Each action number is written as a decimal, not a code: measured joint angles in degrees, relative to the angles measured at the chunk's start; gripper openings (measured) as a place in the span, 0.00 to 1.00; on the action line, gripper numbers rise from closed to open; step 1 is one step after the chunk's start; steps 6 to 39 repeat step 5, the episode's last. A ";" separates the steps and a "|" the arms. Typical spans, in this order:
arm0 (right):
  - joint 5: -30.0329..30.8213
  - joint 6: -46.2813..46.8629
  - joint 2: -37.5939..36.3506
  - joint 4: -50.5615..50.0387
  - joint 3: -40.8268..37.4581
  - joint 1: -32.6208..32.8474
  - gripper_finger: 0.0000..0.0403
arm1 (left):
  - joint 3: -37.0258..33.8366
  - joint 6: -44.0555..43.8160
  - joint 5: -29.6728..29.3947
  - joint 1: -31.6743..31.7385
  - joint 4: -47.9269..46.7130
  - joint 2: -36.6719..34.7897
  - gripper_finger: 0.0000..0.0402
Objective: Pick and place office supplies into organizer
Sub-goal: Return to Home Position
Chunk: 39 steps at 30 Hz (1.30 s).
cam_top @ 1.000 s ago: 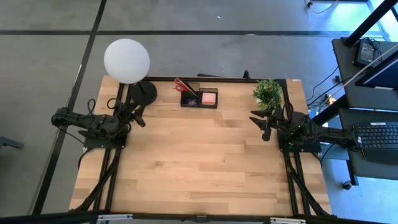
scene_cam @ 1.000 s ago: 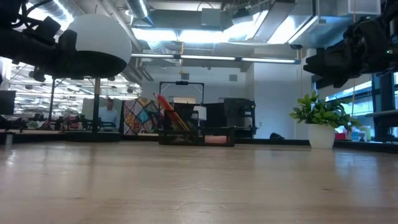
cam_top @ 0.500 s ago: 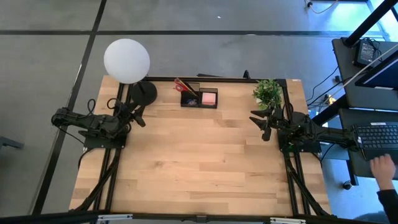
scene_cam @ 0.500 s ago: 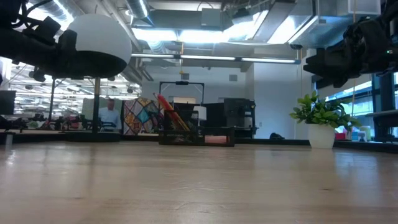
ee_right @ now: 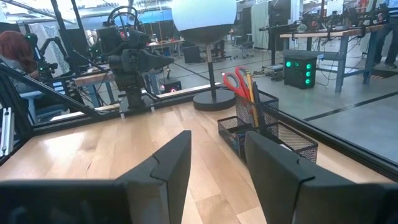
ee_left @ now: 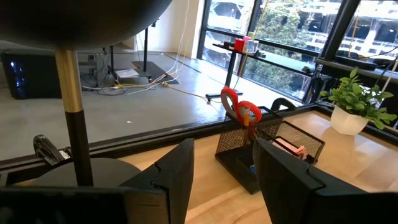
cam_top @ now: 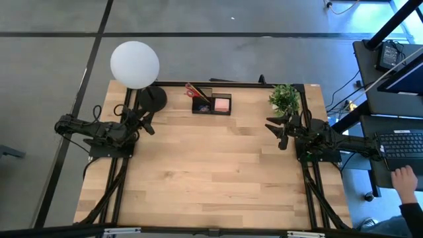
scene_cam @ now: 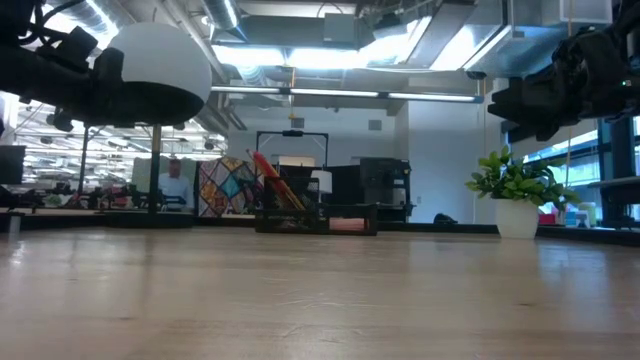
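Organizer [cam_top: 202, 106] holds red-handled scissors [cam_top: 193, 90]; pink pad [cam_top: 222, 103] inside.

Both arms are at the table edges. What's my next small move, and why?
Probably hold both arms parked and end the run: scissors and pink pad are in the organizer, no loose supplies show on the table, and the left gripper and right gripper sit open and empty at its sides.

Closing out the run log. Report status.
Left gripper open, empty, beside lamp base. Right gripper open, empty, beside plant. Scissors, pink pad in organizer. Nothing loose seen on table.
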 joint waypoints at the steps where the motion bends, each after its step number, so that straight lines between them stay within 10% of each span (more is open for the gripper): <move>1: 0.00 0.01 0.01 0.01 -0.01 0.00 0.39 | 0.00 0.00 0.01 0.00 0.00 0.00 0.40; 39: 0.00 -0.01 0.01 -0.01 0.01 0.01 0.39 | 0.00 0.00 0.01 0.00 0.00 0.00 0.40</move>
